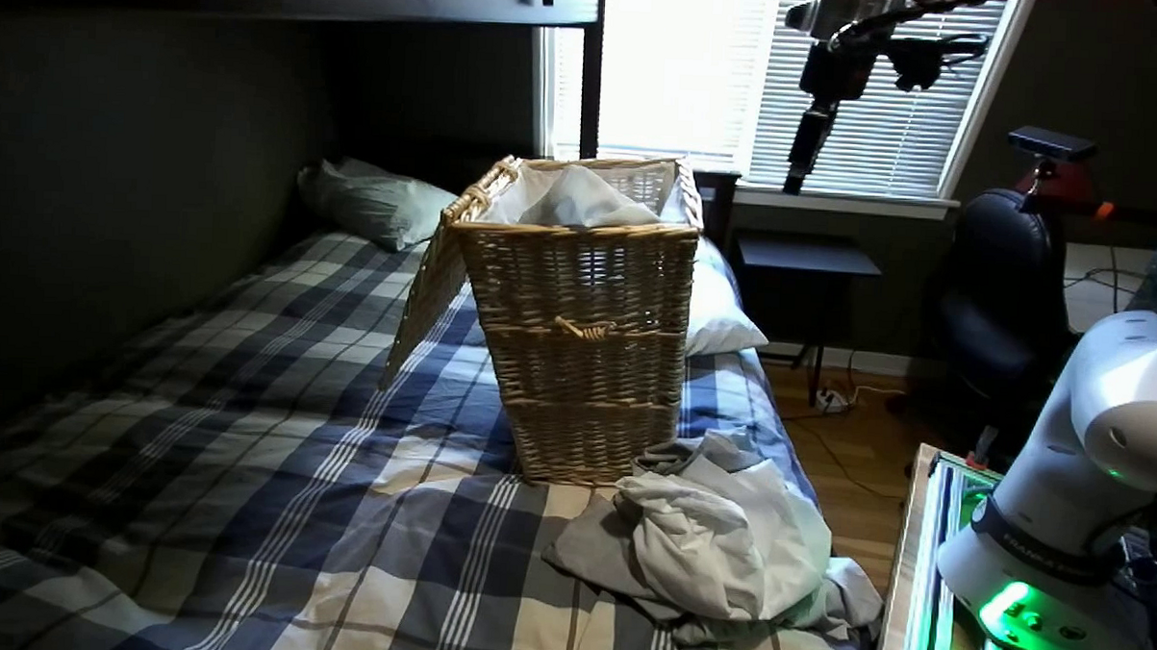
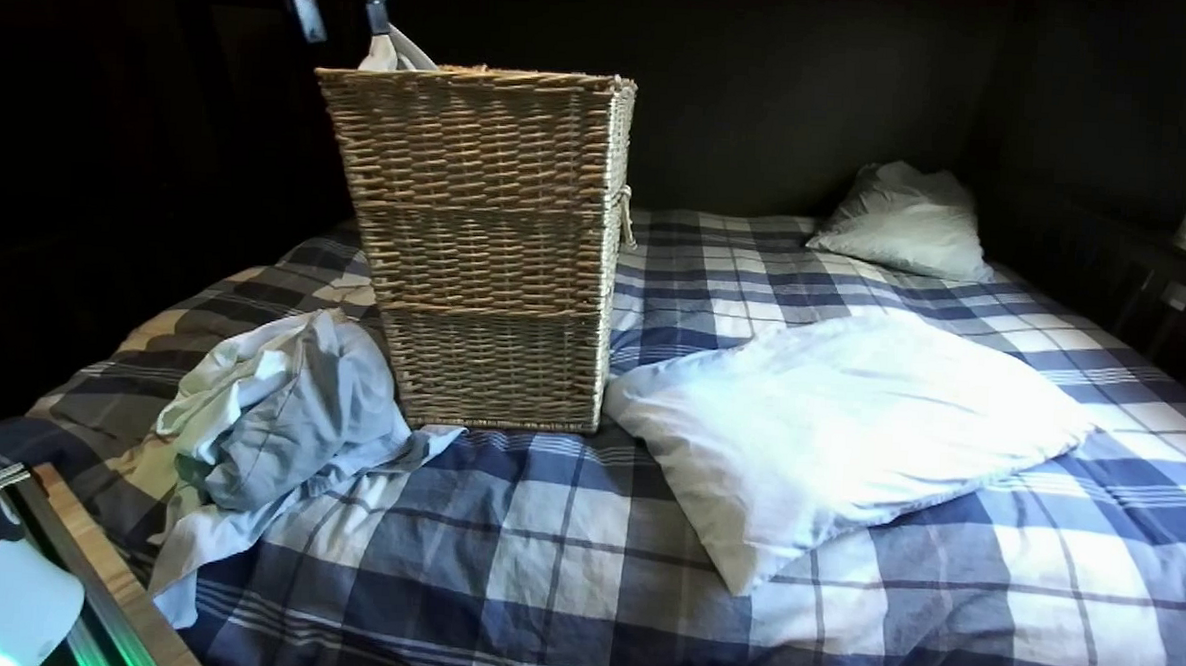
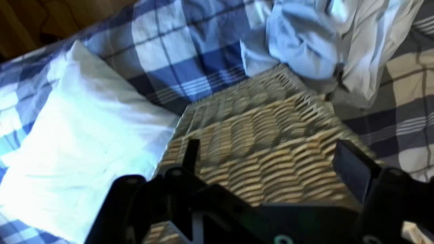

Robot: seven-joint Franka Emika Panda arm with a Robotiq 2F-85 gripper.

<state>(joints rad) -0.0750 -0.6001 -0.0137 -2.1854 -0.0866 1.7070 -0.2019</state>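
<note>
Jaws hang spread near a wicker basket; crumpled cloth beside it lies toward a side edge of the plaid bed (dark wall, bright window).

White Franka Panda arm raised high, its black Robotiq gripper pointing down with fingers spread.
In an exterior view, the base sits at the lower right with a green light glowing on it, and the thick white links above lean to the right. The wrist shows at the top edge; the gripper hangs beneath it, slightly tilted. In the wrist view, the two dark fingers stand wide apart, one at each side of a broad gap.
</note>
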